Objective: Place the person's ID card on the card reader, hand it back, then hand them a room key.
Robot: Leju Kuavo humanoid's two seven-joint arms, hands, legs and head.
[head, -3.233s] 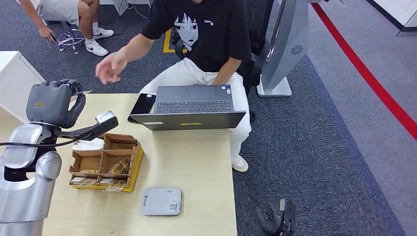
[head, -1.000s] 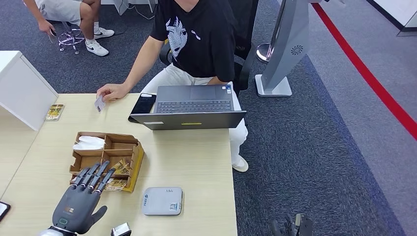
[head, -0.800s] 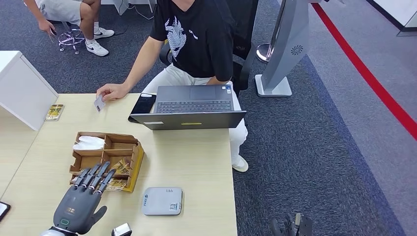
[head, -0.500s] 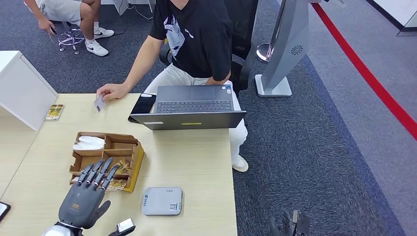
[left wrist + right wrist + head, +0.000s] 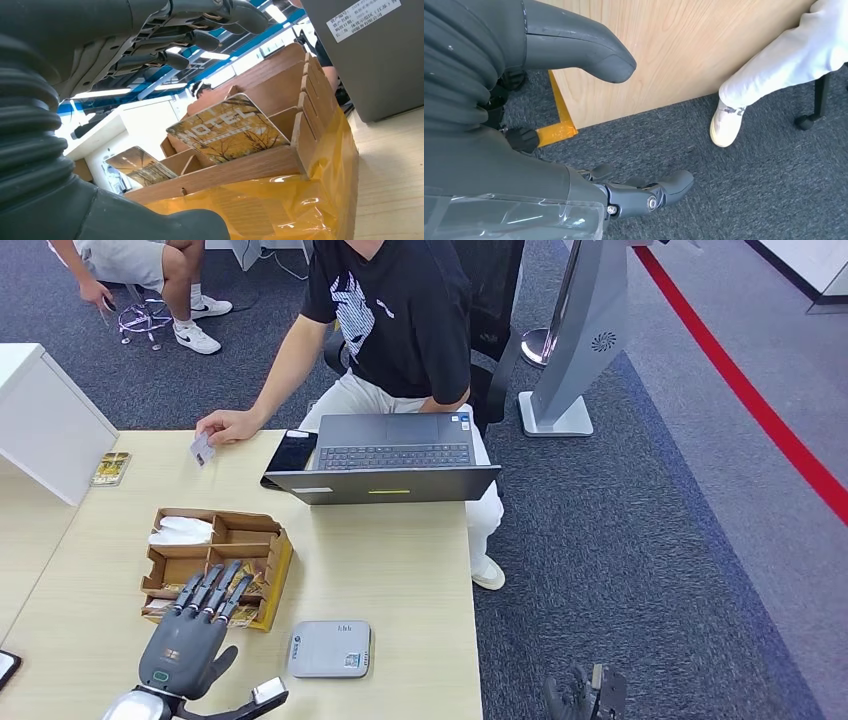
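A: Left hand (image 5: 190, 645) has crept to the right over the last second; fingertips now over the near edge of the wooden card tray (image 5: 272, 575). Looks like ID return is done: person's hand (image 5: 228, 425) holds the ID card (image 5: 202, 450) at the far edge of the worktop (image 5: 400, 560).

B: So room key step. Hand state?

A: Fingers spread, straight, holding nothing. Left wrist view has a "HOTEL" room key (image 5: 227, 131) leaning in the tray's near compartment, just ahead of the fingers, not touched.

B: Card reader?

A: Card reader (image 5: 330, 649) bare, beside the tray. Right hand (image 5: 644, 195) hangs by the floor, fingers loosely apart, empty.
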